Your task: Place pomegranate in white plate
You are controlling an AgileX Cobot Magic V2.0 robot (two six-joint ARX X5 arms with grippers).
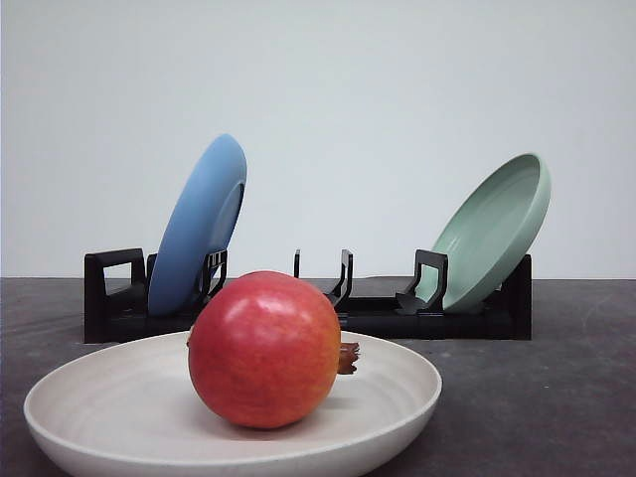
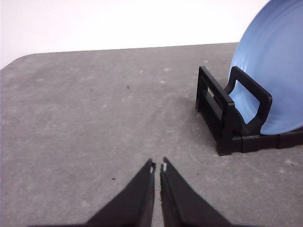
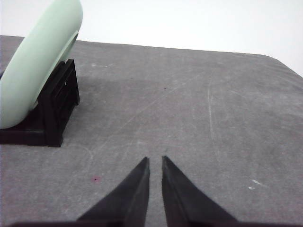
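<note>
Pomegranate: the round red pomegranate with an orange-yellow blush [image 1: 264,350] lay inside the wide, shallow, cream-white round plate [image 1: 89,397], resting on the plate's floor slightly right of its middle in the front view; its small brown dried crown [image 1: 348,358] pointed sideways to the right.
White plate: it sat flat on the dark grey speckled tabletop [image 1: 556,397], nearest the front camera, in front of the rack and apart from it.
Rack: a black plastic dish rack [image 1: 378,318] stood across the tabletop behind the white plate, with upright dividers along its length.
Blue plate: a matte blue round plate [image 1: 199,229] stood on edge in the rack's left end, leaning to the right; the left wrist view showed it [image 2: 277,75] held behind a black looped divider [image 2: 248,101].
Green plate: a pale green round plate [image 1: 492,234] stood on edge at the rack's right end, leaning to the right with its hollow facing left; the right wrist view showed its rim [image 3: 40,61] above the rack's end wall [image 3: 59,101].
Left gripper: the black left gripper [image 2: 157,168] hung over bare tabletop beside the rack's blue-plate end, its fingers pressed almost together with only a hairline slit, holding nothing.
Right gripper: the black right gripper [image 3: 155,161] hung over bare tabletop near the rack's green-plate end, its fingers drawn close with a narrow gap, holding nothing.
</note>
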